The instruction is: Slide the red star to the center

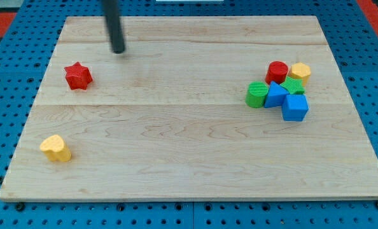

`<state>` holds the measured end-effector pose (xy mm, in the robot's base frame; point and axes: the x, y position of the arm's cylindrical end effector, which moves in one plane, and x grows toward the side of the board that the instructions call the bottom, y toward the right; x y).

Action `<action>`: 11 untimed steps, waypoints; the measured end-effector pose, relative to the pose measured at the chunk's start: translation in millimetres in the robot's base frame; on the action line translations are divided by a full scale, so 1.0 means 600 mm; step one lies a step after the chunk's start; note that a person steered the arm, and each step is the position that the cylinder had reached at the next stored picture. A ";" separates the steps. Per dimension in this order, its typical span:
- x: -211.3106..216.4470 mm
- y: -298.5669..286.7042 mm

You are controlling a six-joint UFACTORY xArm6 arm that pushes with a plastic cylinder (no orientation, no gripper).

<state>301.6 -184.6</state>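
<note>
red star [78, 76], 1 intact block, flat; my tip [118, 51] near, no jaws.

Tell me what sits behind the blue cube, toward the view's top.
Directly behind the blue cube sits a green block, partly covered, its shape unclear. Farther back are a red cylinder and a yellow block. Whatever lies under the cluster is hidden.
</note>
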 end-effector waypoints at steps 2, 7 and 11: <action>0.059 -0.069; 0.159 0.109; 0.163 0.297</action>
